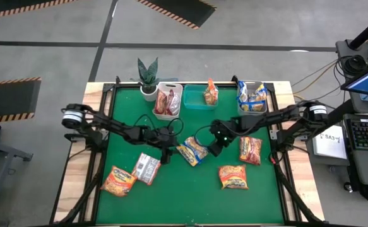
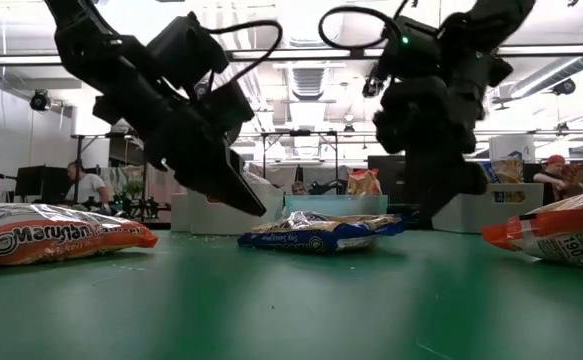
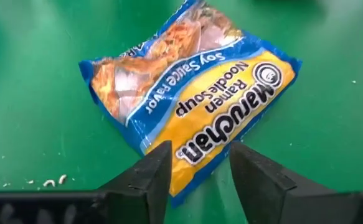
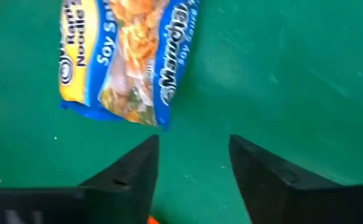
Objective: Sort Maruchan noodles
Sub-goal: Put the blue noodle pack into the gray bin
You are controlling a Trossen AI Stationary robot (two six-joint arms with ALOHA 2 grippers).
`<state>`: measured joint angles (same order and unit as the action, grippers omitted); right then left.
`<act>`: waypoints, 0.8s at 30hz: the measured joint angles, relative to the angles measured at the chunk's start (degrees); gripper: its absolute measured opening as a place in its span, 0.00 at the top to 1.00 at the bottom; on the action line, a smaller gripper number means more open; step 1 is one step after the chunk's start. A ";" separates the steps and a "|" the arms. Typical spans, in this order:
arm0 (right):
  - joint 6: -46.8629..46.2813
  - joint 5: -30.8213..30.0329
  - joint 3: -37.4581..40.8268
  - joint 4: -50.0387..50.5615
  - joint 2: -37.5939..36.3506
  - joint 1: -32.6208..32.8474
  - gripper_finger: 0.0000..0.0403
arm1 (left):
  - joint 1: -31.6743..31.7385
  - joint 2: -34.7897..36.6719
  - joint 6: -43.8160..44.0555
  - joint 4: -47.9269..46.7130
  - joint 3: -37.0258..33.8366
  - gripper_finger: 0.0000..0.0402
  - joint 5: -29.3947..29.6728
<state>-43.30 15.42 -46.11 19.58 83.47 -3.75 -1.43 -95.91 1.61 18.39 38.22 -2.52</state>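
Note:
A blue and yellow Maruchan noodle packet [image 1: 192, 151] lies flat on the green mat near the middle of the table. My left gripper [image 3: 200, 171] is open and low at the packet's left side, slanting down, with the packet's yellow end between its fingers. My right gripper [image 4: 193, 168] is open just right of the packet, above bare mat, holding nothing. Other packets lie flat on the mat: an orange one [image 1: 118, 180] and a pale one [image 1: 147, 168] at near left, a red one [image 1: 250, 150] and an orange one [image 1: 233, 177] at right. My left gripper has the packet's yellow end [image 3: 197, 155] between its two open fingers, coming at it slanting down from the table's left. I cannot tell whether the fingers touch it. The packet lies flat on the mat.
Three bins stand along the far edge: a white one [image 1: 177, 88] with red-brown packets, a teal one [image 1: 194, 104] with an orange packet, a grey one [image 1: 265, 84] with blue packets. A potted plant [image 1: 148, 75] stands left of them. The near middle of the mat is bare.

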 joint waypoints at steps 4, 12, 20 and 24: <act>-3.55 0.00 3.54 -6.00 -0.37 0.00 0.41 | 0.02 -1.22 0.47 0.13 0.00 0.73 -0.02; -8.47 0.01 9.31 -19.56 -0.47 0.00 0.19 | 0.04 -3.63 1.50 2.24 -0.04 0.84 0.18; -9.34 -0.46 12.92 -32.49 0.80 0.11 0.14 | 0.59 -5.90 2.99 3.87 0.13 0.90 0.48; -9.67 -0.41 13.04 -36.58 3.86 0.19 0.16 | 0.59 -6.02 3.32 4.03 0.13 0.90 0.50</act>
<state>-52.97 15.01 -33.07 -17.00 87.33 -3.56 -0.84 -101.93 4.94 22.42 38.35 -2.02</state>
